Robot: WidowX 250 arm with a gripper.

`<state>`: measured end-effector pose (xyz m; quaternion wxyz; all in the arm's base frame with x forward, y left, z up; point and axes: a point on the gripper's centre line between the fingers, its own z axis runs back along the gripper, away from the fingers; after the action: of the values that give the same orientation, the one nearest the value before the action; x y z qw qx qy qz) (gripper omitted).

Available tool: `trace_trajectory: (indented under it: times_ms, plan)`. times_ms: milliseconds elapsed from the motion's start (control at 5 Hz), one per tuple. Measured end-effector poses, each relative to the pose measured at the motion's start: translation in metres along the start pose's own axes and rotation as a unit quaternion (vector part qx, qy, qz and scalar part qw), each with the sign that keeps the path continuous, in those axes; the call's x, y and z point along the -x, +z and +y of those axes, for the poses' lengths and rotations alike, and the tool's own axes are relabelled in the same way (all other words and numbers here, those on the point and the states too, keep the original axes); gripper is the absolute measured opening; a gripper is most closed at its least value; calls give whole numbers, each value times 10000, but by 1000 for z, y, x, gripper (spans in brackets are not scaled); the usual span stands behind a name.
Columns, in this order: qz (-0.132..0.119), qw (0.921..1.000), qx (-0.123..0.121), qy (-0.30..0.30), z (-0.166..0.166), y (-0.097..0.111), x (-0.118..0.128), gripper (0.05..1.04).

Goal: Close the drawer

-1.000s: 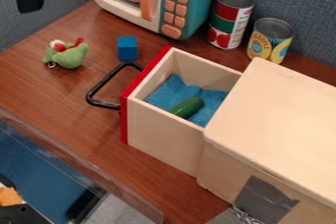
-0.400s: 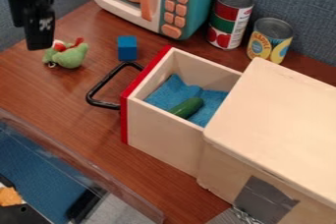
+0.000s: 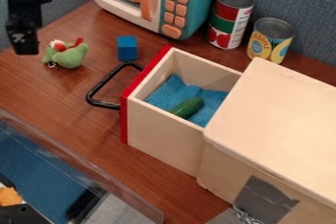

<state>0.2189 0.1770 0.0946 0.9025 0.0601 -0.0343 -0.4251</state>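
The black gripper hangs at the upper left, left of the green plush toy and well away from the drawer. The drawer stands pulled out of its wooden box, its red front facing left with a black loop handle. Inside the drawer lie a blue cloth and a green cucumber-like object.
A green plush toy and a blue cube sit behind the handle. The toy microwave and two cans, one red, one yellow, stand at the back. A clear-walled bin is at lower left.
From the top left corner the gripper has come lower into view, then shifted slightly left. The drawer and the other objects have stayed put.
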Motion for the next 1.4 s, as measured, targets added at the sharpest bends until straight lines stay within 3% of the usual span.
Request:
trace_trajectory:
  times_ms: [200,400,600,800,1200,1400]
  plan:
    - [-137,9926,-5,-1205,3,-7,-2,1000]
    - [-92,9832,-152,-1814,4,-11,-2,1000]
    - [-123,9783,-136,-2063,-6,-22,-7,1000]
    - [-74,9754,-291,-2184,-11,-33,-19,1000]
    - [51,9745,-221,-2232,-13,-53,-39,1000]
    - [23,9743,-189,-2246,-14,-54,-52,1000]
